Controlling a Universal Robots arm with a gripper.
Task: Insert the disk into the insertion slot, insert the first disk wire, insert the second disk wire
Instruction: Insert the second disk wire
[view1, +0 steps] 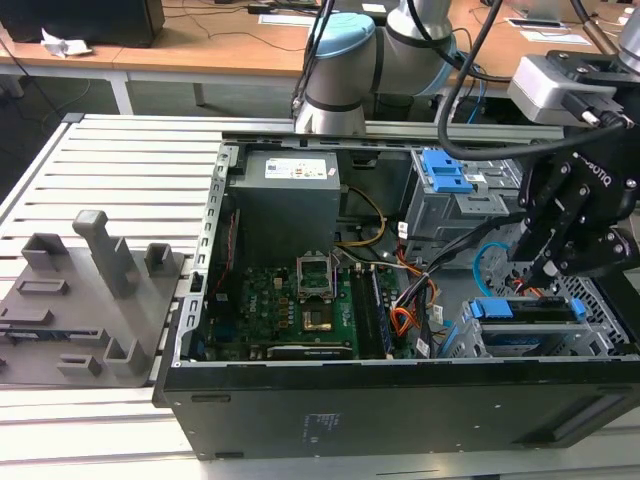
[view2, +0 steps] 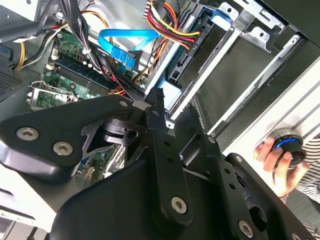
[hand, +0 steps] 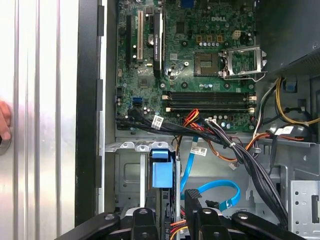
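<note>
Silver hard drive in bright blue plastic carrier (view1: 528, 309): seated in low grey perforated cage (view1: 603, 312), corner of black computer case (view1: 400, 400). Black claw (view1: 547, 268) above, jaws apparently apart, empty. Keep thin light-blue flat cable (hand: 220, 191) plug square, unkinked.

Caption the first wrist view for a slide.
Claw over the open computer, near the light-blue wire looping beside the blue disk carrier.

I see a matt black sheet-metal computer case (view1: 400, 405); inside it, a dull grey perforated sheet-metal drive cage (view1: 470, 345) and a glossy bright-blue plastic disk carrier (view1: 525, 308).
</note>
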